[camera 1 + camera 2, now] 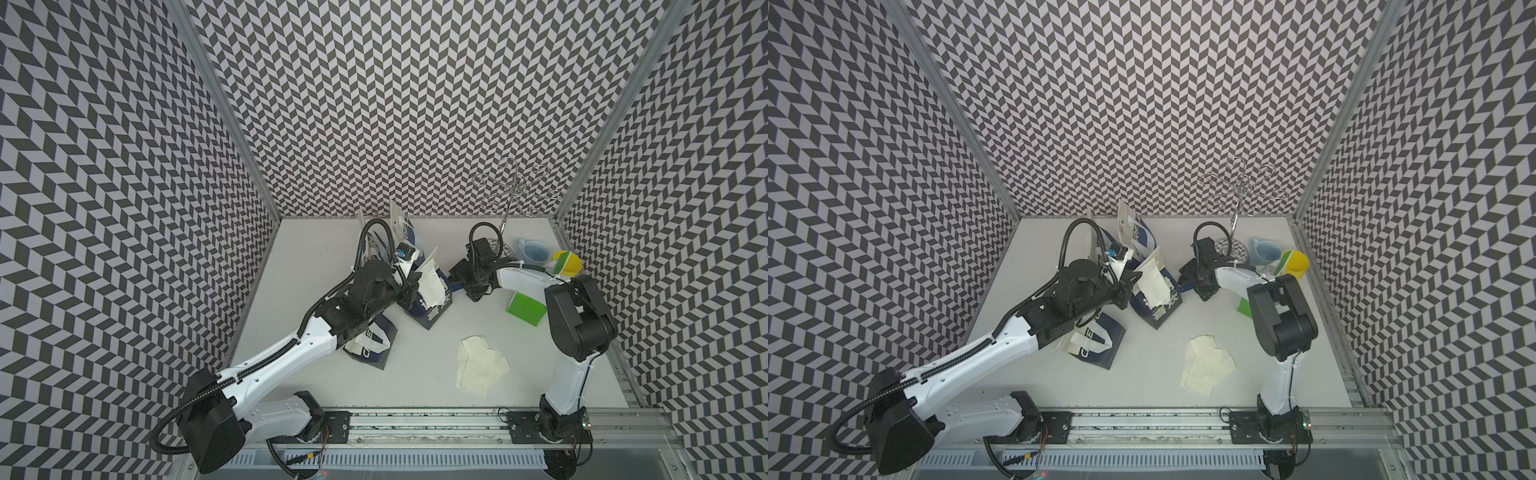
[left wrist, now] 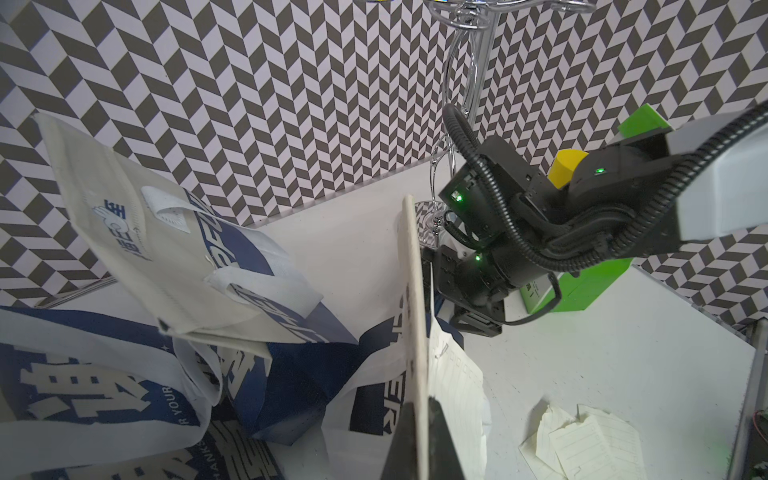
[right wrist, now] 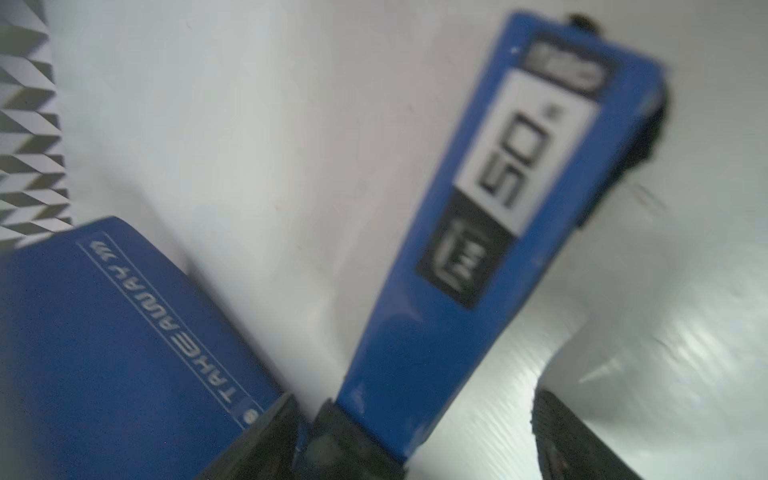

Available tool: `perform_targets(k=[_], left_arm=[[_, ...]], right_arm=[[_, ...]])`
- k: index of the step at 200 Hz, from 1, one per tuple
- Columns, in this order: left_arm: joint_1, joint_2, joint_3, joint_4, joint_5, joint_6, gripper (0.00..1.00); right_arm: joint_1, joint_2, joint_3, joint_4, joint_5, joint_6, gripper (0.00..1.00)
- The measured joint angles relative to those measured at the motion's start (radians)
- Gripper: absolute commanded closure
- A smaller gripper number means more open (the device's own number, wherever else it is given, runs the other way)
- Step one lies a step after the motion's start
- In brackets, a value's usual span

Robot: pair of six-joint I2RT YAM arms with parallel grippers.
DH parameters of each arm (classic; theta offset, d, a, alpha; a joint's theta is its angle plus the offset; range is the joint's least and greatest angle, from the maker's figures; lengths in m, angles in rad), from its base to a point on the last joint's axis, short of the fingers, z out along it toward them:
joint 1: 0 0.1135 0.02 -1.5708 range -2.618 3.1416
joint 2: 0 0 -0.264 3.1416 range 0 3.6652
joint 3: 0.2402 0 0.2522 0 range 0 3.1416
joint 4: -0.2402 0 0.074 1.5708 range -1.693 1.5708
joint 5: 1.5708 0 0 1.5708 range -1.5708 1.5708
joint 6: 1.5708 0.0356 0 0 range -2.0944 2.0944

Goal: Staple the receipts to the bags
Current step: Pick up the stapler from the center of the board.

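Your left claw [image 1: 409,291] pinches the thin cream paper receipt [image 1: 430,282] on the dark blue paper bag [image 1: 424,318] on the bench [image 1: 374,386], your right claw [image 3: 415,399] sits spread round the long blue stapler [image 3: 478,208], and the paper looks light and floppy, so grip its edge.

stapler [image 3: 478,199]: blurred | green box [image 1: 524,311]: partly behind right arm [image 1: 578,328]
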Motion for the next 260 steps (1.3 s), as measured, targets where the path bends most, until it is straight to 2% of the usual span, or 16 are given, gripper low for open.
perform_targets(k=[43,66,102,125,140,174,227,260], left_arm=[[0.0,0.019,0.002,0.0,0.001,0.0,1.0],[0.0,0.04,0.012,-0.009,0.01,0.0,1.0],[0.006,0.098,0.087,-0.088,0.084,0.031,1.0],[0.01,0.137,0.145,-0.153,0.142,0.055,1.0],[0.011,0.146,0.161,-0.171,0.162,0.061,1.0],[0.011,0.146,0.165,-0.184,0.182,0.06,1.0],[0.011,0.146,0.166,-0.188,0.193,0.06,1.0],[0.013,0.151,0.177,-0.197,0.194,0.061,1.0]], right_arm=[[0.001,-0.113,-0.116,-0.109,0.112,-0.163,0.14],[0.0,-0.144,-0.129,-0.128,0.133,-0.276,0.2],[0.0,-0.15,-0.083,-0.123,0.101,-0.462,0.27],[0.0,-0.124,0.0,-0.128,0.101,-0.538,0.36],[-0.001,-0.094,0.05,-0.127,0.113,-0.565,0.4],[-0.001,-0.024,0.102,-0.122,0.158,-0.595,0.4],[-0.002,-0.032,0.038,-0.142,0.231,-0.604,0.41],[-0.002,-0.032,0.018,-0.157,0.227,-0.603,0.57]])
